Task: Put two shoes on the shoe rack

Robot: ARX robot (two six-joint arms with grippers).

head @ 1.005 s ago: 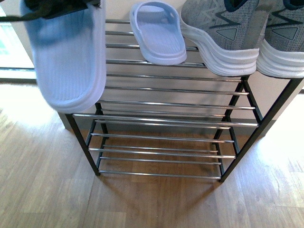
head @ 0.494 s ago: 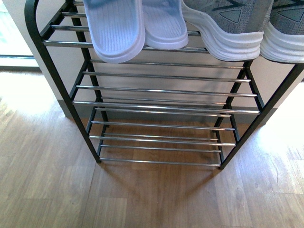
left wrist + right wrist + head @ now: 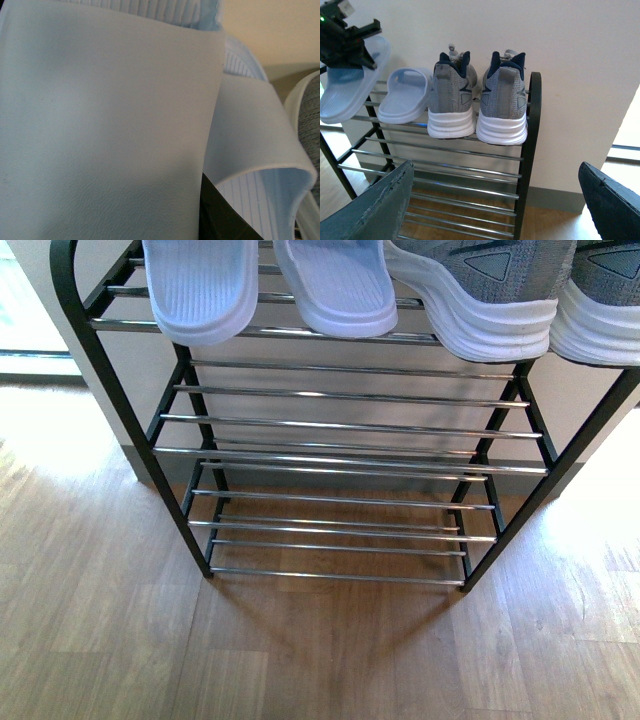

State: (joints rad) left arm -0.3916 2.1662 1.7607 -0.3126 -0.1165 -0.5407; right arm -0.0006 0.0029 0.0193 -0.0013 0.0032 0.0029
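The two shoes, grey sneakers [image 3: 451,100] [image 3: 502,102] with white soles, stand side by side at the right end of the shoe rack's [image 3: 532,150] top tier. In the front view their soles [image 3: 480,325] [image 3: 600,330] jut over the front rod. My left gripper [image 3: 350,54] is shut on a light blue slipper [image 3: 345,95] over the top tier's left end. That slipper's strap [image 3: 100,125] fills the left wrist view. My right gripper [image 3: 495,210] hangs open in front of the rack with nothing between its fingers [image 3: 380,210].
A second light blue slipper [image 3: 405,97] lies on the top tier between the held one and the sneakers. The lower chrome tiers [image 3: 340,455] hold nothing. A cream wall stands behind the rack, and wooden floor [image 3: 320,660] spreads in front.
The held slipper has moved from in front of the rack's left side up onto the top tier, beside the other slipper. The sneakers have not moved.
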